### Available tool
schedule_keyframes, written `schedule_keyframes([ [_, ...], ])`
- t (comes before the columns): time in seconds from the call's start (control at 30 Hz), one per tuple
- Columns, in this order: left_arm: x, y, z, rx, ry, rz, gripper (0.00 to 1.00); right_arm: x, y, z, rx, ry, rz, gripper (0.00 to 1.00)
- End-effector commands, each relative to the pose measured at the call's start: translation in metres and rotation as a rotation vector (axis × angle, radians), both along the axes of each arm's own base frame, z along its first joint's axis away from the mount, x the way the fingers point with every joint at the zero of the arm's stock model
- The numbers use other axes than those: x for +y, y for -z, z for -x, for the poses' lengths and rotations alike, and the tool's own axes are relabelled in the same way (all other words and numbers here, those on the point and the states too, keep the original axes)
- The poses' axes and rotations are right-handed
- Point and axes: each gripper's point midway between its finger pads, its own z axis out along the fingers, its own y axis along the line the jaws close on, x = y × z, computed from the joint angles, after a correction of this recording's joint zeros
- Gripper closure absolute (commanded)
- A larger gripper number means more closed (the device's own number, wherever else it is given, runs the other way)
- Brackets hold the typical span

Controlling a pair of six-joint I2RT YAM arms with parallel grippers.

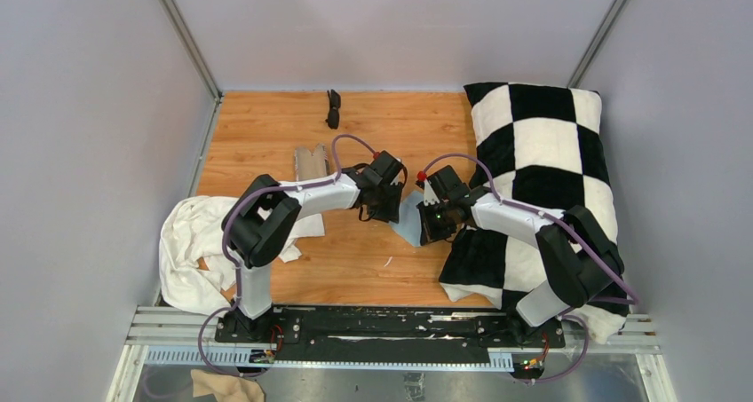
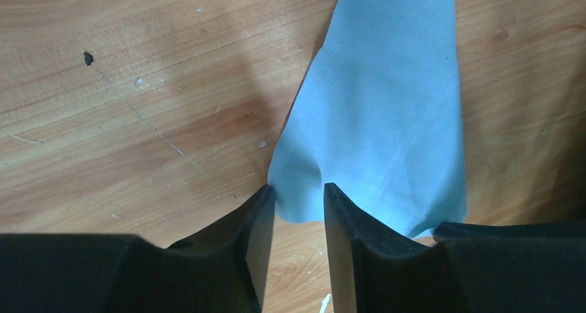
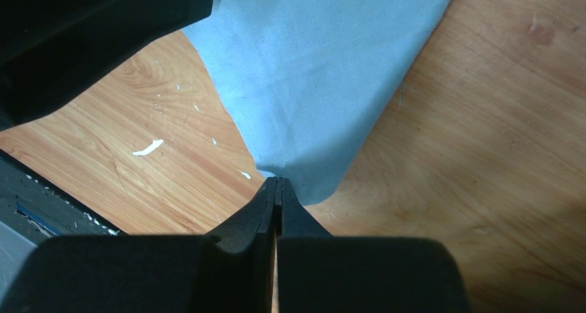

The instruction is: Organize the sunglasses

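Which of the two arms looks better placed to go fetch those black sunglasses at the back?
Probably the left arm. The left gripper is open and nearer the sunglasses at the table's far edge, while the right gripper is shut on the blue cloth.

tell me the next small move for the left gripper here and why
Probably close the left gripper on the cloth. Its jaws stand apart with the cloth's near corner between them, while the right gripper already looks pinched shut on another edge. With both holding, the cloth could be lifted and spread or folded.
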Motion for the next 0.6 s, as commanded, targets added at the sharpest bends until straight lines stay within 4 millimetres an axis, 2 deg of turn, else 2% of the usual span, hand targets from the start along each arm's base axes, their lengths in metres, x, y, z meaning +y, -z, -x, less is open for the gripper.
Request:
schedule_keyframes([
  [0.0, 0.003, 0.017, 0.011, 0.032, -0.002, -0.048, 0.66, -0.003, 0.0, 0.004, 0.0, 0.011, 0.015, 1.0],
  [0.17, 0.005, 0.014, 0.008, 0.02, -0.012, -0.06, 0.97, -0.003, 0.0, 0.004, -0.001, 0.007, 0.012, 1.0],
  [0.2, 0.004, 0.012, 0.007, 0.015, -0.011, -0.057, 1.0, -0.003, -0.001, 0.004, -0.002, 0.005, 0.013, 1.0],
  [0.37, -0.003, -0.011, -0.006, -0.027, 0.011, -0.037, 1.0, -0.007, -0.009, -0.008, -0.056, -0.009, 0.044, 1.0],
  [0.5, -0.007, -0.036, -0.026, -0.05, 0.02, 0.013, 1.0, -0.012, -0.027, -0.043, -0.15, 0.019, 0.058, 1.0],
  [0.57, -0.008, -0.049, -0.041, -0.06, 0.012, 0.056, 1.0, -0.013, -0.039, -0.069, -0.203, 0.04, 0.049, 1.0],
])
